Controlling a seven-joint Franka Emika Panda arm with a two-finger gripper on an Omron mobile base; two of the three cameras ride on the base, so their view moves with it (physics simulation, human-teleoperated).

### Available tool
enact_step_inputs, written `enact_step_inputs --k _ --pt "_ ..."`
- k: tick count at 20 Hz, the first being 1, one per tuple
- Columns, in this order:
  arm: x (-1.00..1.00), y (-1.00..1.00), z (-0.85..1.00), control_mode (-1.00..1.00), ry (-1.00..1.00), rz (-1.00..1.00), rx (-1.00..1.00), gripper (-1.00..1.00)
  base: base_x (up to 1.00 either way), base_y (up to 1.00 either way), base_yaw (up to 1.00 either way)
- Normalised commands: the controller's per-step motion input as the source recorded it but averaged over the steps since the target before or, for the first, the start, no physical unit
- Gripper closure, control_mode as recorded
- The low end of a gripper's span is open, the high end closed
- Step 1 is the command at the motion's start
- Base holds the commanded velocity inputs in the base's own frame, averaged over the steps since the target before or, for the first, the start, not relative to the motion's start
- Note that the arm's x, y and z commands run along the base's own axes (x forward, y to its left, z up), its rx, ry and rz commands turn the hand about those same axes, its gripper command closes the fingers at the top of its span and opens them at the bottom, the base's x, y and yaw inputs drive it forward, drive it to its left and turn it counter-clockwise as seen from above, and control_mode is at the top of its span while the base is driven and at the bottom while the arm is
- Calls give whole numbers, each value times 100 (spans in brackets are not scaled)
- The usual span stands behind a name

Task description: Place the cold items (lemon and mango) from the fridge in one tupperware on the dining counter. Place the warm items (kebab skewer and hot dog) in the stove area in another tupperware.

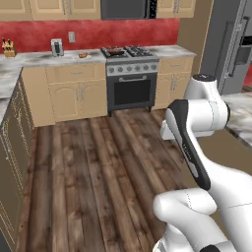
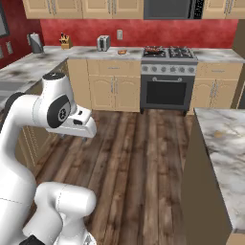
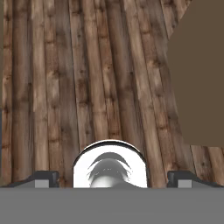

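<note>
My gripper (image 3: 112, 179) hangs over bare wooden floor, pointing down, its fingertips (image 3: 46, 179) far apart and nothing held. The arm is folded close above the base in the middle of the kitchen. The stove (image 1: 129, 74) stands at the far wall, with a pan (image 1: 114, 50) holding reddish-brown food on its left burner. A small brownish item (image 1: 82, 55) lies on the counter left of the stove; I cannot tell what it is. The grey fridge (image 1: 231, 44) at the right has its doors shut, hiding the lemon and mango. No tupperware is in view.
The marble dining counter (image 2: 225, 143) runs along the right, its brown side close to the arm. A second counter (image 2: 24, 72) runs along the left. A toaster (image 2: 103, 43) and a knife block (image 2: 64, 42) stand on the back counter. Open floor lies ahead toward the stove.
</note>
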Motion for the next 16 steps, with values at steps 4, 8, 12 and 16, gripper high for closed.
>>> enact_step_inputs --k 4,8,12,16 --pt "0 0 0 100 0 0 0 -100 100 78 8" --pt "0 0 0 100 0 0 0 -100 100 0 27" --pt "0 0 0 100 0 0 0 -100 100 -1 25" --pt "0 0 0 100 0 0 0 -100 100 -6 9"
